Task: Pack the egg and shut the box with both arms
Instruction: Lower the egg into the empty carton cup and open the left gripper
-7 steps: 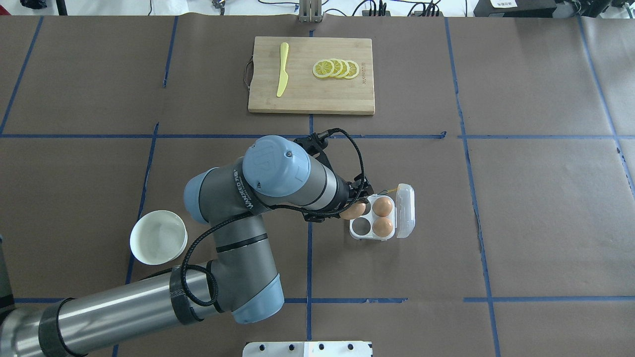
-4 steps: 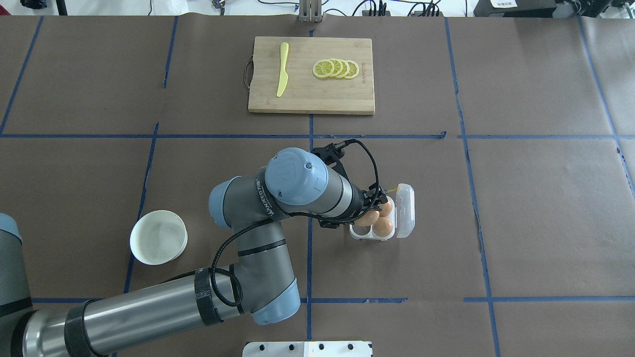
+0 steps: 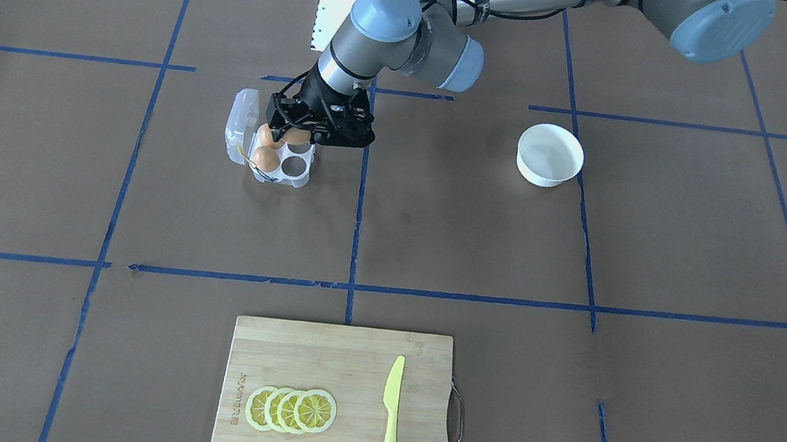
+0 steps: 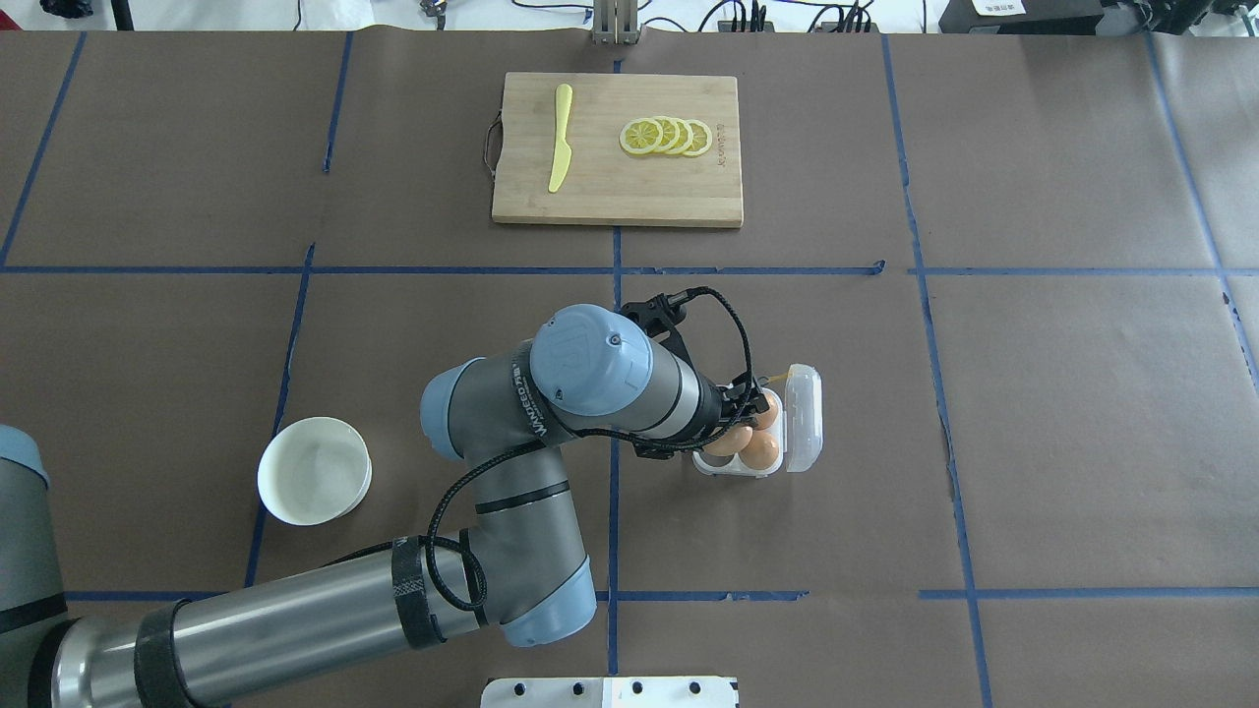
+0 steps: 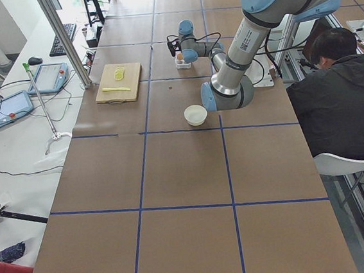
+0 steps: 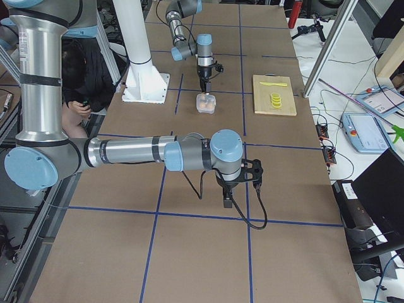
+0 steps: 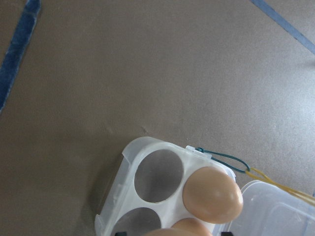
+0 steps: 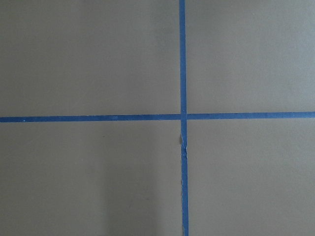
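Note:
My left gripper (image 4: 736,425) is shut on a tan-orange egg (image 4: 726,442) and holds it just above the clear egg box (image 4: 730,466), over the empty cups on its left side. Two more eggs (image 4: 761,451) sit in the box's right-hand cups. The box's clear lid (image 4: 804,418) lies open to the right. In the front-facing view the held egg (image 3: 293,137) hangs between the black fingers over the box (image 3: 295,163). The left wrist view shows two empty cups (image 7: 158,175) and two seated eggs, one partly hidden. My right gripper (image 6: 227,203) hangs over bare table; I cannot tell whether it is open.
A white bowl (image 4: 315,470) stands left of the left arm's elbow. A wooden cutting board (image 4: 615,197) with a yellow knife (image 4: 561,138) and lemon slices (image 4: 666,136) lies at the far middle. A seated person (image 5: 336,96) is beside the robot's base.
My left gripper has moved right with the egg, from the box's left edge to over its left-side cups, and has come slightly nearer to the robot.

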`<move>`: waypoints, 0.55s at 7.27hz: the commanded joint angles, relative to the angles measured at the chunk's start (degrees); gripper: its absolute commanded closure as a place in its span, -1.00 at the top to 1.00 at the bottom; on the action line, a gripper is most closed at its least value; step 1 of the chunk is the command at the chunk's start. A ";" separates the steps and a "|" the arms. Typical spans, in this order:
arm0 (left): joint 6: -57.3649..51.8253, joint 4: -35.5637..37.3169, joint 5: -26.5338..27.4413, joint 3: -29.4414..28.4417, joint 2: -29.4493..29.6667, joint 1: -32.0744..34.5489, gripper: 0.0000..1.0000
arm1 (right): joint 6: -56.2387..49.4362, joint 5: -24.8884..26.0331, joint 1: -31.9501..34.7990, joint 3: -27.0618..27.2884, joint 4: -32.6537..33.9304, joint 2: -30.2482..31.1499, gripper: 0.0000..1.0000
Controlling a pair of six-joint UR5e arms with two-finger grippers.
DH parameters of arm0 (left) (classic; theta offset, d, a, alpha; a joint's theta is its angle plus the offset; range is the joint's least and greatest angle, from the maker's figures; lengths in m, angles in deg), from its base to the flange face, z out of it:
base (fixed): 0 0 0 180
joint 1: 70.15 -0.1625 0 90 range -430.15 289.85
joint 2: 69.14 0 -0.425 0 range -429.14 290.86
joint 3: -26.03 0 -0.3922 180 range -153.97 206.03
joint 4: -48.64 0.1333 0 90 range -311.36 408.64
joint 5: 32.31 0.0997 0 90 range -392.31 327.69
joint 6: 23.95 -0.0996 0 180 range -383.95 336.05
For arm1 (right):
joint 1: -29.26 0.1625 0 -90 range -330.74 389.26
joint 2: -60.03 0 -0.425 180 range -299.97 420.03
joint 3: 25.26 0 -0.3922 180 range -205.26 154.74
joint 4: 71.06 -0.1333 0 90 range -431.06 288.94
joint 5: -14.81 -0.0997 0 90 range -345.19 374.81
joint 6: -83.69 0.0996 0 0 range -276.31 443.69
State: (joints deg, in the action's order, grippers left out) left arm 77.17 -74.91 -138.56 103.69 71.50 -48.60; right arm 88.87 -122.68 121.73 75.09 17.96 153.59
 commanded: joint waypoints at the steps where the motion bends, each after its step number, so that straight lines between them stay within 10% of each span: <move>1: -1.19 0.07 -0.01 0.64 -0.37 0.07 0.99 | 0.00 0.03 -0.02 0.02 -0.07 -0.12 1.00; 4: -1.19 0.94 -0.36 4.84 -1.16 0.86 0.99 | 0.00 0.03 -0.01 0.02 -0.07 -0.12 1.00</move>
State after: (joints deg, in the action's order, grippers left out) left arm 76.00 -74.42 -138.70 106.41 70.88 -48.25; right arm 88.87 -122.65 121.77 75.11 17.89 153.47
